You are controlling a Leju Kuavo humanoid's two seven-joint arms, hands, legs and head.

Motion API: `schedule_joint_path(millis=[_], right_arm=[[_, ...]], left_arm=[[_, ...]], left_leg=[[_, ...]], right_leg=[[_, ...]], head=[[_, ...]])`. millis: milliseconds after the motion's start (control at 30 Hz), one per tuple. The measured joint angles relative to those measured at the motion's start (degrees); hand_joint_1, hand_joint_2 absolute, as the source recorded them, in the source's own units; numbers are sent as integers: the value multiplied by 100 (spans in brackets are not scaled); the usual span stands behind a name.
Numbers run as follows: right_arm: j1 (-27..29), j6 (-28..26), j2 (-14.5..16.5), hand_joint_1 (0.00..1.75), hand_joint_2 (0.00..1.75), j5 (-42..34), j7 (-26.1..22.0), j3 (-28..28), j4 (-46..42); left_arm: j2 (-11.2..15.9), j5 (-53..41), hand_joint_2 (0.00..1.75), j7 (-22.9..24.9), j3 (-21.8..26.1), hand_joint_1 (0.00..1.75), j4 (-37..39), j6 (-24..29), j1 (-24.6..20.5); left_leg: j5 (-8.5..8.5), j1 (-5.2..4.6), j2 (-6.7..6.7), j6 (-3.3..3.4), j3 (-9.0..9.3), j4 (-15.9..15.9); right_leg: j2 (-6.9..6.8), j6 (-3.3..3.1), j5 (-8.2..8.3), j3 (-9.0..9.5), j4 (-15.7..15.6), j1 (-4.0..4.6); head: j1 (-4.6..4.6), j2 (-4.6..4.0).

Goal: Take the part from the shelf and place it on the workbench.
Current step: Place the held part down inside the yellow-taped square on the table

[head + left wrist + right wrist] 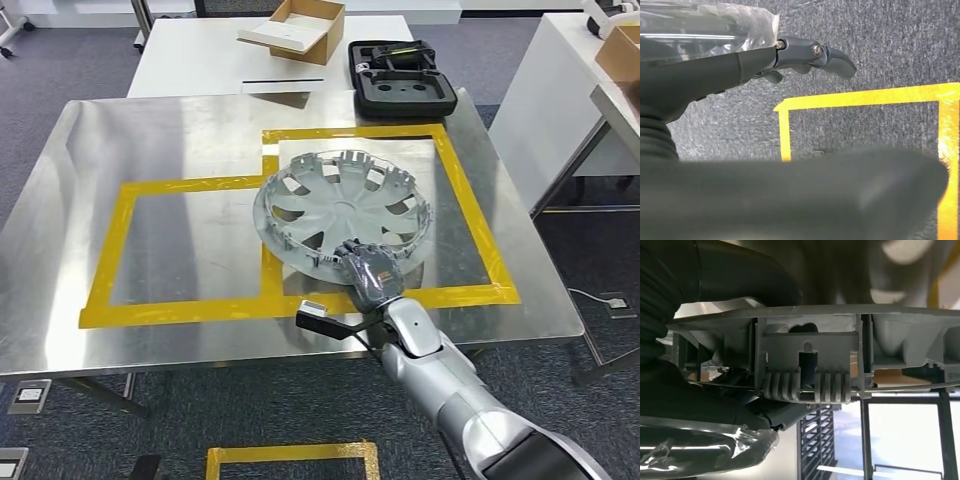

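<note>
Your right hand [371,277] grips the wheel cover [343,208] rim, the cover beyond its fingers on the workbench [68,260]; only lowering the near rim and letting go remain; your left hand's [806,55] fingers hold nothing.

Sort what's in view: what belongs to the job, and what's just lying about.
Job: wheel cover, gripped at its near rim by the right hand; steel workbench with yellow tape outlines.
Lying about: black foam case; cardboard box; white table.
</note>
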Motion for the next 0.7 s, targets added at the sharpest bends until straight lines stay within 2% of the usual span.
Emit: schedule_joint_path(millis=[133, 367, 600, 667, 700], right_arm=[[-107, -13, 111, 0, 175, 135, 318, 33, 469], [-193, -145, 174, 0, 175, 146, 549, -18, 855], [-242, -7, 222, 0, 175, -154, 427, -223, 946], [-243, 87, 226, 0, 175, -281, 356, -336, 942], [-236, 115, 223, 0, 175, -310, 338, -384, 940]], left_arm=[[-5, -46, 0, 164, -81, 0, 0, 65, -57], [-13, 137, 0, 323, -62, 0, -1, 111, -86], [-9, 300, 0, 346, 83, 0, -4, 28, -104], [-7, 311, 0, 345, 105, 0, -6, -7, -114], [-6, 311, 0, 345, 113, 0, -7, -16, -120]], left_leg=[[-1, 1, 1, 0, -3, -1], [-9, -1, 1, 7, -11, 2], [-30, -12, 11, 76, -6, 1], [0, 25, 31, 114, 14, -43], [11, 46, 41, 129, 23, -65]], right_leg=[[1, 0, 0, -3, -1, 1], [3, 5, 5, -4, -20, -1], [15, 54, 5, 12, -61, -23], [11, 90, -109, -52, 90, -18], [8, 104, -256, -158, 324, -20]], head=[[0, 0], [0, 0], [-3, 0], [9, 0], [16, 0]])
